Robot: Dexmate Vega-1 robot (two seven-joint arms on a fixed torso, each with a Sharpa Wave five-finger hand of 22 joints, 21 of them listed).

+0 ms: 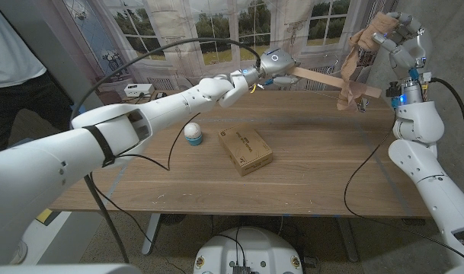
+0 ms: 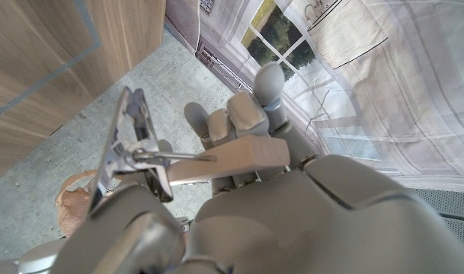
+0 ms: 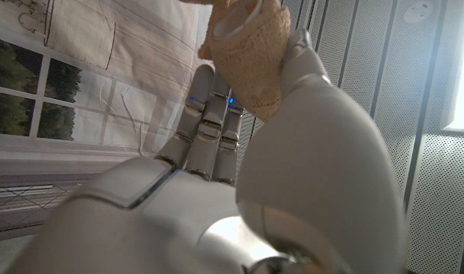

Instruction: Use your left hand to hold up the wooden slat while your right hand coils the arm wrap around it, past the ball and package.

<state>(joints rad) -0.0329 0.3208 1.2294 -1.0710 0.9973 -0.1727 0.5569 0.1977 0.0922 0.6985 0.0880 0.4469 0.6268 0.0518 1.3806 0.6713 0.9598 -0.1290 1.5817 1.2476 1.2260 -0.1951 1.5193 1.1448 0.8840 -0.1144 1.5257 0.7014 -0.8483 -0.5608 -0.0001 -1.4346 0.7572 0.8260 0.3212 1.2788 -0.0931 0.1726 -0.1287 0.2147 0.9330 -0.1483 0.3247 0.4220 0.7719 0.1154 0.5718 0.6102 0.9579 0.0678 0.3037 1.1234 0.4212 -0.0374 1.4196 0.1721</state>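
The left hand [image 1: 276, 64] grips one end of the wooden slat [image 1: 334, 81], held above the table's [image 1: 315, 183] far edge. The right hand [image 1: 401, 42], raised high, clutches the tan arm wrap [image 1: 353, 65], which hangs down coiled around the slat's other end. Ball [image 1: 193, 133] and package [image 1: 245, 150] lie mid-table

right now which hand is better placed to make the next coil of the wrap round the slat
The right hand: it already holds the roll of tan arm wrap above the slat's far end. The left hand grips the wooden slat and likely should keep holding.
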